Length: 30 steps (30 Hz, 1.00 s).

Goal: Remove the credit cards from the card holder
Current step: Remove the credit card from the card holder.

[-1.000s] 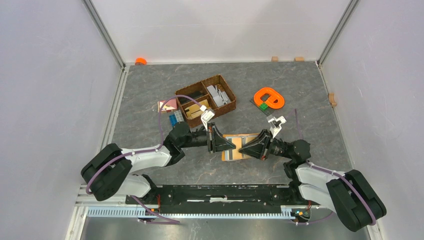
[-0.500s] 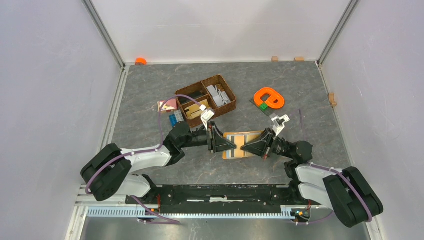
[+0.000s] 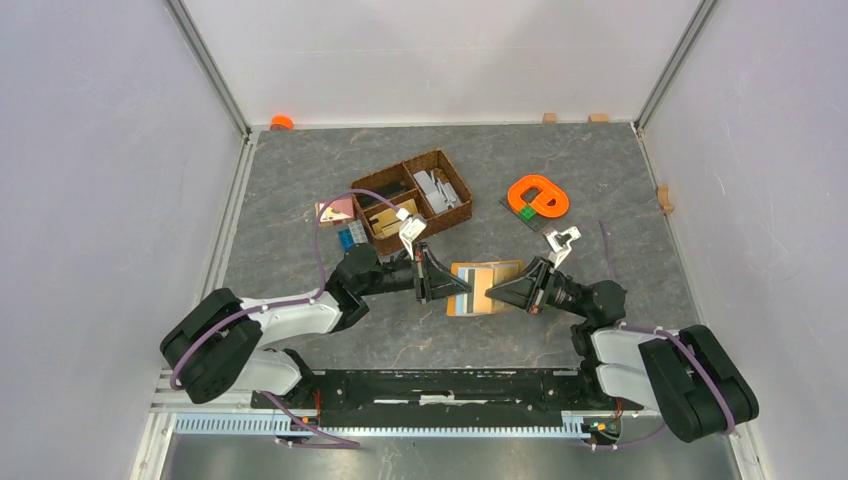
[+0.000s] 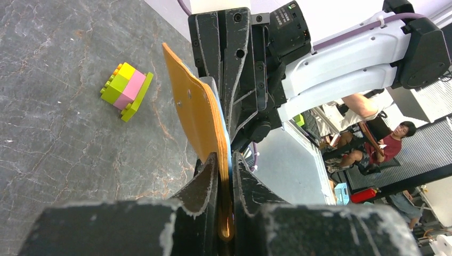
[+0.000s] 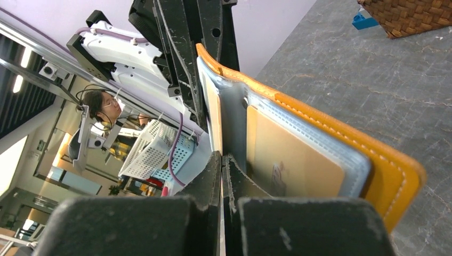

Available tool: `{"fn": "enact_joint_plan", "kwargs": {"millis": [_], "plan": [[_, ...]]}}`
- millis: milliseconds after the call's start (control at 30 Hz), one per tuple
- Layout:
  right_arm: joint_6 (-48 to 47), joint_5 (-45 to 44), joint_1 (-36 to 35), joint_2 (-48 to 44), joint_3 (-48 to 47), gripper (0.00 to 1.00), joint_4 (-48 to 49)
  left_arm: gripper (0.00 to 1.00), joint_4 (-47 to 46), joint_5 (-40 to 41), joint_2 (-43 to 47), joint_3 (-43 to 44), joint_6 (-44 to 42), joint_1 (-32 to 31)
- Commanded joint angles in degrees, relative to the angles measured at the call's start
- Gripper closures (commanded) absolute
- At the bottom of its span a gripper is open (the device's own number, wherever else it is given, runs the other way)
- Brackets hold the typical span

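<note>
Wicker basket [image 3: 456, 182] beyond card holder [image 3: 490, 272]

You're looking at a dark grey marbled tabletop [image 3: 300, 170] boxed in on its left, far and right edges by plain pale-lavender walls [image 3: 100, 150]. Silver metal posts [image 3: 205, 62] rise from both far corners. A black mounting bar [image 3: 450, 385] runs along the near edge. The light is soft and even. Past the enclosure, your right wrist view catches a bright strip light [image 5: 20, 82] overhead.

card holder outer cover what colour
The card holder cover is mustard orange, clearest in the right wrist view.
</note>
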<state>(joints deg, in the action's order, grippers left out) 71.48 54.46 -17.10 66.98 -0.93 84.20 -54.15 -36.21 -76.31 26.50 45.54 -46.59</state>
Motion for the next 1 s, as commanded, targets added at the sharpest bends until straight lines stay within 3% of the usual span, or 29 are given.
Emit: {"fn": "enact_joint_plan", "kwargs": {"millis": [0,433,467,533,667,800,967], "plan": [[3.0,0.5,1.8,0.9,0.7,1.00,18.9,0.95,-3.5,-0.3,1.5,-0.1,0.0,0.2],[8.1,0.6,3.5,4.3,2.7,1.00,28.0,0.98,-4.9,0.0,2.1,-1.1,0.9,0.9],[7.7,0.5,3.5,3.8,2.8,1.00,27.8,0.94,-4.9,-0.4,1.8,-0.9,0.9,0.9],[6.6,0.3,3.4,2.3,2.9,1.00,26.1,0.75,-4.0,-0.7,1.1,-0.2,1.0,0.8],[1.2,-0.1,3.3,-1.7,2.8,1.00,17.5,0.64,-0.6,0.8,0.8,0.5,-0.2,0.8],[-5.9,-1.1,2.5,-7.9,2.0,1.00,5.7,0.68,3.1,2.4,1.2,1.0,-1.5,0.8],[-20.2,-4.3,-0.1,-16.0,-1.6,0.98,-17.3,0.69,2.8,1.7,0.0,1.6,-1.1,0.8]]}}
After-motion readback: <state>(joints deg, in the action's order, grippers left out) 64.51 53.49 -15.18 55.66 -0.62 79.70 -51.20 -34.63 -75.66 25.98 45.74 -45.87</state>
